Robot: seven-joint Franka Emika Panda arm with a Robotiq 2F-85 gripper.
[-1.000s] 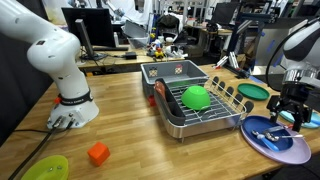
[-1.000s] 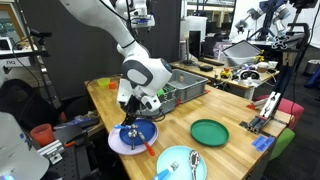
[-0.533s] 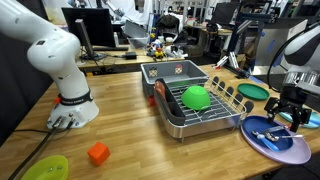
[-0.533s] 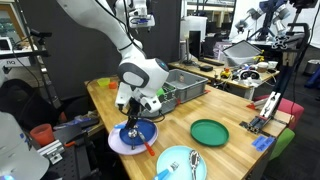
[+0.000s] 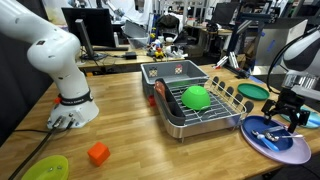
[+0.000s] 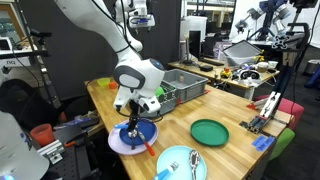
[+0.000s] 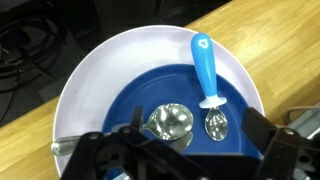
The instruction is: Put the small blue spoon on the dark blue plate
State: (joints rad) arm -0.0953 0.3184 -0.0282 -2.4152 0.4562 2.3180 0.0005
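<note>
The dark blue plate (image 7: 160,100) rests on a larger pale lavender plate (image 7: 90,80); both show in both exterior views (image 5: 262,133) (image 6: 143,132). The small blue spoon (image 7: 203,62), with a blue handle and a shiny bowl, lies on the dark blue plate, its handle end reaching over the pale rim. A second shiny spoon bowl (image 7: 170,122) lies beside it. My gripper (image 7: 185,150) is open and empty just above the plate, its fingers either side of the spoons; it also shows in both exterior views (image 5: 286,113) (image 6: 132,121).
A metal dish rack (image 5: 215,112) holds a green bowl (image 5: 195,97). A grey bin (image 5: 172,72) stands behind it. A green plate (image 6: 209,132), a sky-blue plate (image 6: 180,163) with a spoon, a red block (image 5: 97,153) and a yellow-green plate (image 5: 45,168) lie on the wooden table.
The arm has shifted a little and the gripper has come slightly lower over the plates. The spoons and plates have not moved.
</note>
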